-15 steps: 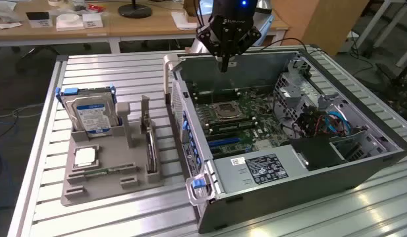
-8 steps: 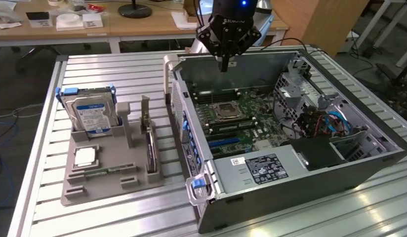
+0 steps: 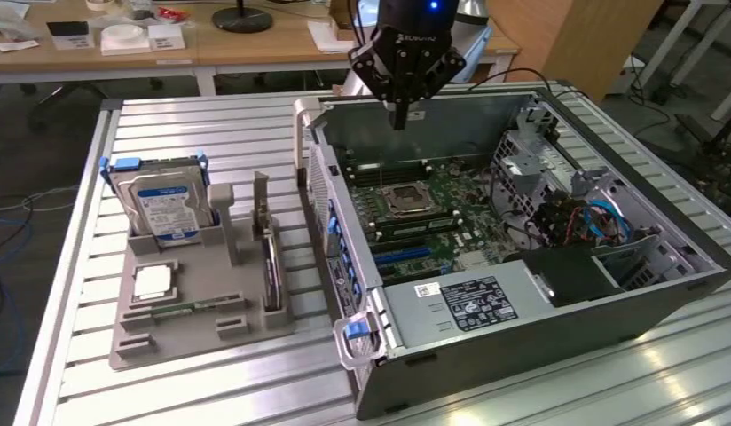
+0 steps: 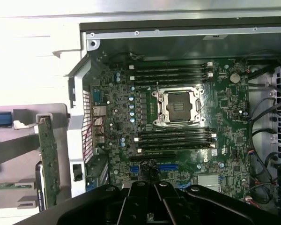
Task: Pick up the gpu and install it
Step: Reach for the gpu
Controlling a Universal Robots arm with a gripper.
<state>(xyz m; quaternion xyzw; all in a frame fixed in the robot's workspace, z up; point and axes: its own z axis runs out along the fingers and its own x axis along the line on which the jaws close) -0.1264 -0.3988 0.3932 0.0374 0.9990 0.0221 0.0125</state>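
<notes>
The gpu stands on edge in a slot of the grey holder tray on the exterior view's left, its pale bracket pointing up. In the wrist view the gpu appears edge-on as a green strip beside the case wall. My gripper hangs above the far side of the open computer case, well away from the gpu, shut with nothing between its fingers. Its black fingers look down on the motherboard.
A silver hard drive with a blue-white label stands at the back of the tray. A narrow memory stick lies in front. Inside the case are an empty CPU socket, the power supply and cables.
</notes>
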